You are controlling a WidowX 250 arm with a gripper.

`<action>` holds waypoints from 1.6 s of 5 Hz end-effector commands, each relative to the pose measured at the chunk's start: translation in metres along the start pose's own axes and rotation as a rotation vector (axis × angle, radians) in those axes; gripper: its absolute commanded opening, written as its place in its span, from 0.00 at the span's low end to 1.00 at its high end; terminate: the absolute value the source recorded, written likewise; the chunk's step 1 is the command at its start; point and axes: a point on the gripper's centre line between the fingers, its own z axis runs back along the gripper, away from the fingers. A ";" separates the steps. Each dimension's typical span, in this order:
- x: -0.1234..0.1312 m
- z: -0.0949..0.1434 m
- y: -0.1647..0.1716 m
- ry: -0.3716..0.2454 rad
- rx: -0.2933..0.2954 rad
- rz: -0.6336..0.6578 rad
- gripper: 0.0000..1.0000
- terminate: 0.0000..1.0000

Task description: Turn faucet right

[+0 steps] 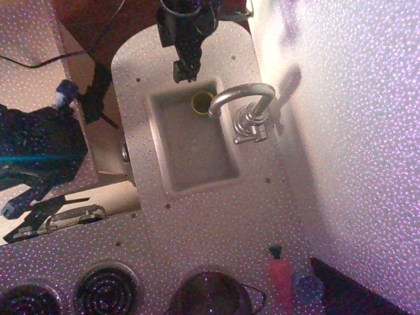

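- A yellow-green cup point(201, 102) sits in the sink point(197, 161) corner just below the pincer point(184, 72), beside the spout's end.
- The faucet point(246, 108) stands lower right of the pincer, apart from it.
- The pincer hangs over the sink's rim on the bench point(223, 216), holding nothing; its opening cannot be judged.

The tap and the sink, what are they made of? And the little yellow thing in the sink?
The tap looks like shiny polished metal: it is silver and catches bright glints along its curved spout. The sink looks like dull speckled stone or plastic, matching the counter around it; the picture cannot settle which. The yellow thing seems to be a plastic cup, though it is too small and blurry to be sure.
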 end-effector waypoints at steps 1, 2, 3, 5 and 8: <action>0.000 0.000 0.000 0.000 0.000 0.000 1.00 0.00; 0.007 -0.013 -0.007 0.019 0.016 -0.038 1.00 0.00; 0.014 -0.013 -0.004 0.000 0.101 -0.035 1.00 0.00; 0.029 -0.012 -0.021 -0.134 0.178 -0.073 1.00 0.00; 0.030 0.009 -0.061 -0.391 0.296 -0.096 1.00 0.00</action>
